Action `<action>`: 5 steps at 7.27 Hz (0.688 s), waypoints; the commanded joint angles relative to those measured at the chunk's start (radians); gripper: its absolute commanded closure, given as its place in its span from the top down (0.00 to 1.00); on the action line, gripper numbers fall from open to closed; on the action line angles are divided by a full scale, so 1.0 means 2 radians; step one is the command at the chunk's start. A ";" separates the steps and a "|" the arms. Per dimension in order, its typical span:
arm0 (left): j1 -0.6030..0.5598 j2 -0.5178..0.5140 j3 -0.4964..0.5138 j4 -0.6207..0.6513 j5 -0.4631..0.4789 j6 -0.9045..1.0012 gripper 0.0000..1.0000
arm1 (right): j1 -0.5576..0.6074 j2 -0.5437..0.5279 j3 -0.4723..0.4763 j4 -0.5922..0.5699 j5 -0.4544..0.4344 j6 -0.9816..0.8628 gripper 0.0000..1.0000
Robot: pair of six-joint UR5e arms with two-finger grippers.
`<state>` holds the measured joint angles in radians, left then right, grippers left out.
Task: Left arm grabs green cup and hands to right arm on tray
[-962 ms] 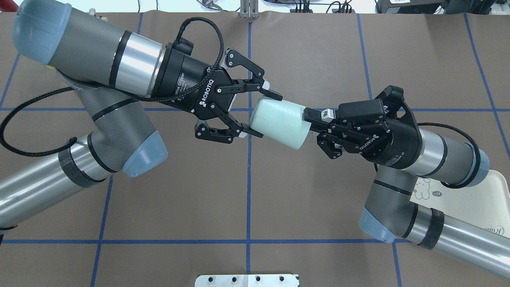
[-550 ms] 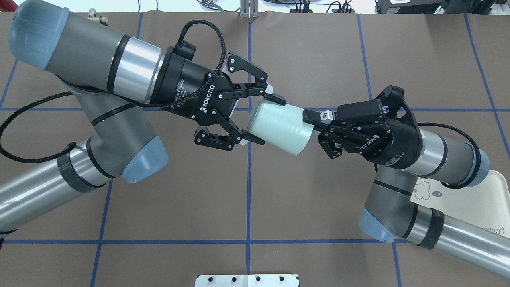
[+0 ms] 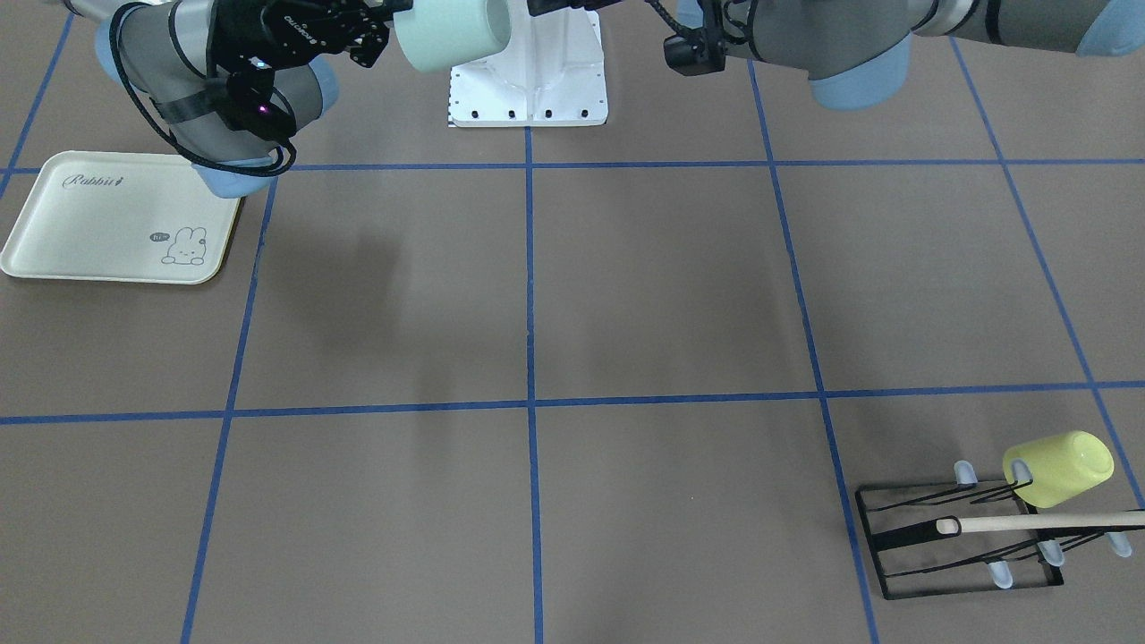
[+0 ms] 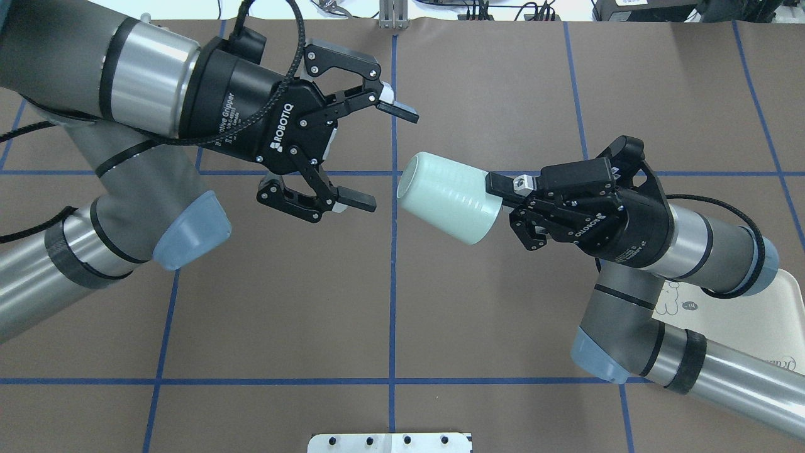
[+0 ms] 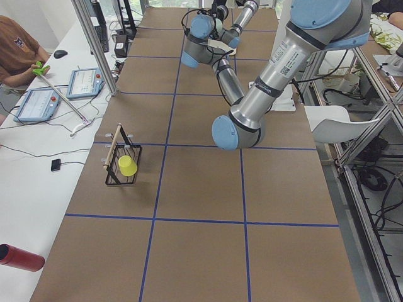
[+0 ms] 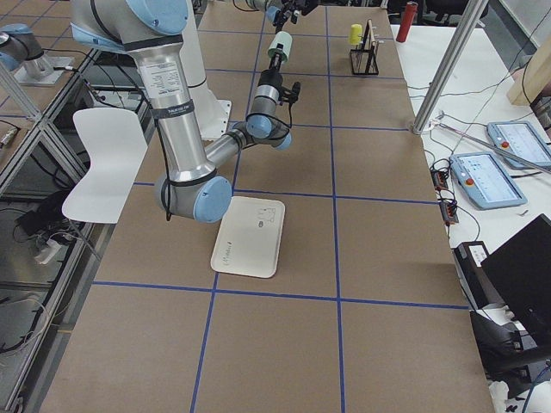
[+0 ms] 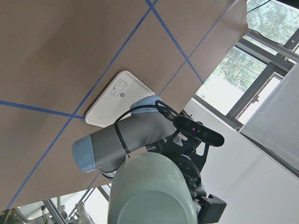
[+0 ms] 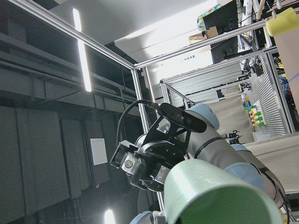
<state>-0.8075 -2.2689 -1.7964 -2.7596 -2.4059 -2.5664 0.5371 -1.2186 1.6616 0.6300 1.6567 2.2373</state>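
Observation:
The pale mint-green cup (image 4: 446, 198) hangs on its side in the air over the table's middle, and also shows in the front view (image 3: 452, 31). My right gripper (image 4: 500, 201) is shut on the cup's wide end and carries it alone. My left gripper (image 4: 385, 158) is open and empty, a short way to the left of the cup's narrow end, not touching it. The cream tray (image 3: 116, 219) with the rabbit drawing lies flat on the table on my right side; in the overhead view the tray (image 4: 755, 314) is partly hidden under my right arm.
A yellow cup (image 3: 1060, 465) hangs on a black wire rack (image 3: 957, 537) with a wooden rod, at the far corner on my left. A white mount plate (image 3: 528, 80) sits at the table's near edge. Operators' tablets lie on a side bench (image 5: 38, 100).
My left gripper has opened wider, let go of the green cup and drawn back to the left. The cup stays in my right gripper, almost in the same place.

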 commanded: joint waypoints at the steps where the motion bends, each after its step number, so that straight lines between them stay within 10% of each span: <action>1: -0.056 0.023 -0.002 0.003 -0.037 0.001 1.00 | 0.011 -0.024 0.000 0.006 0.002 0.000 0.00; 5: -0.147 0.070 0.011 0.040 -0.099 0.105 1.00 | 0.117 -0.051 -0.075 -0.041 0.182 -0.035 0.00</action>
<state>-1.0565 -2.1643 -1.7797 -2.7216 -2.5712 -2.4519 0.7039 -1.3205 1.5596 0.6036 1.8742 2.2107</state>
